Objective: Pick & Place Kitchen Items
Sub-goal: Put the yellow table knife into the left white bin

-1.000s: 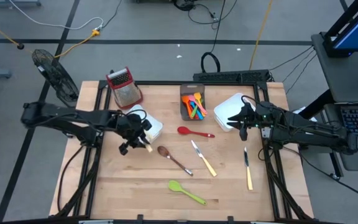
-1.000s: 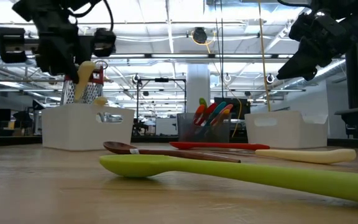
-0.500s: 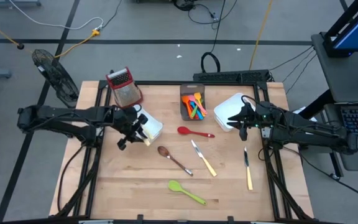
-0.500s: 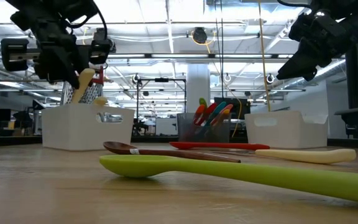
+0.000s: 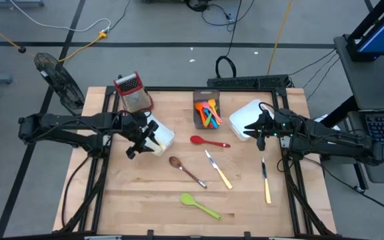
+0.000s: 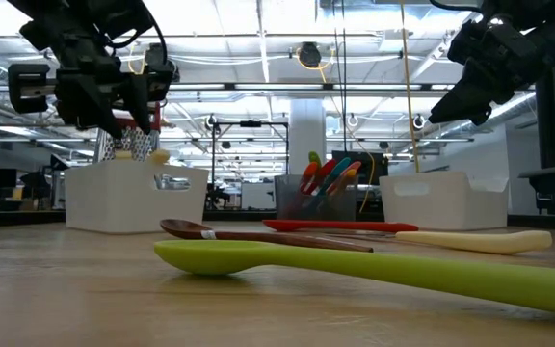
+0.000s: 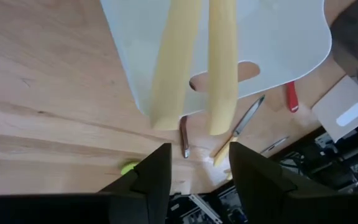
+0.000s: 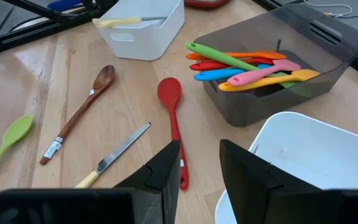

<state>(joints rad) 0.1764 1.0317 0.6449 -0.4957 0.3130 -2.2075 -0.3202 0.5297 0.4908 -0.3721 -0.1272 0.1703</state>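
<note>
My left gripper [image 5: 144,141] hangs open over the near-left corner of the left white bin [image 5: 162,135]. Two yellow knife handles [image 7: 173,68] [image 7: 222,68] lie side by side in that bin, just ahead of the fingers and apart from them, their ends reaching over the bin's rim. One handle also shows on the rim in the right wrist view [image 8: 120,21]. My right gripper [image 5: 259,130] is open and empty at the near-left edge of the right white bin [image 5: 249,119]. On the table lie a red spoon [image 5: 209,141], a brown spoon [image 5: 187,171], two yellow-handled knives [image 5: 217,169] [image 5: 266,181] and a green spoon [image 5: 200,206].
A dark grey bin [image 5: 207,110] at the far middle holds several coloured spoons and spatulas. A red-topped metal box grater [image 5: 133,92] stands at the far left, behind the left white bin. There is bare wood along the near-left part of the table.
My left gripper has moved a little toward the far edge, over the left white bin, and has come down slightly. It has let go of the yellow-handled knife it carried. The knife no longer hangs from it and lies in the bin.
</note>
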